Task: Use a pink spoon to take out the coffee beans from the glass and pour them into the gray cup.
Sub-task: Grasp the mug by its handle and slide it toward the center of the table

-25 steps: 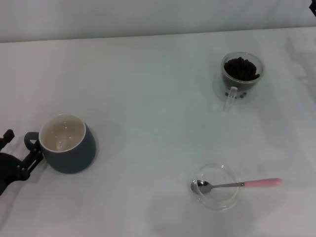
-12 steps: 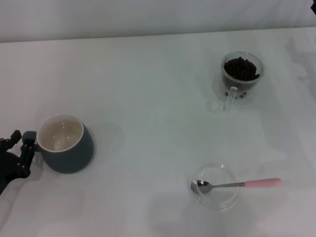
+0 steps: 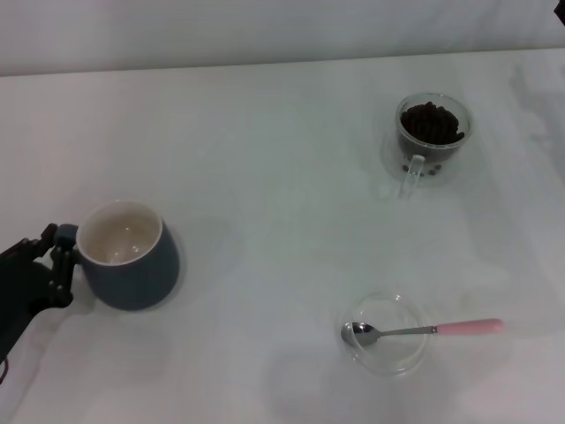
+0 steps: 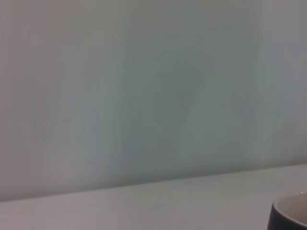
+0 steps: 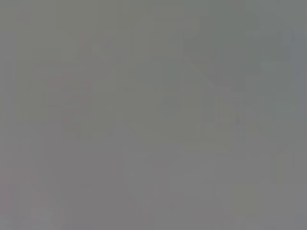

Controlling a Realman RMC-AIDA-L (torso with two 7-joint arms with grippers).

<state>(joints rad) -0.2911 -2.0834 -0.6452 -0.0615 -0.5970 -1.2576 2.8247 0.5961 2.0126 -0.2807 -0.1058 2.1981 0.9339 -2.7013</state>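
White tabletop (image 3: 265,159): left gripper (image 3: 55,261) was found closed on the gray cup (image 3: 128,265) handle, pink spoon (image 3: 424,330) lying well to its right.

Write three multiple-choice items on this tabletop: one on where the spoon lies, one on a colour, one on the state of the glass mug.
1. Where is the pink spoon?
A. In the gray cup
B. Bowl in the shallow clear dish
C. In the glass

2. What colour is the inside of the gray cup?
A. Cream-white
B. Black
C. Red

3. What state is the glass in?
A. Empty
B. Tipped over
C. Upright, holding the coffee beans

Key: 1 B, its handle sticks out over the dish's rim. 2 A, pale inside, dark outside. 3 C, dark heap inside.
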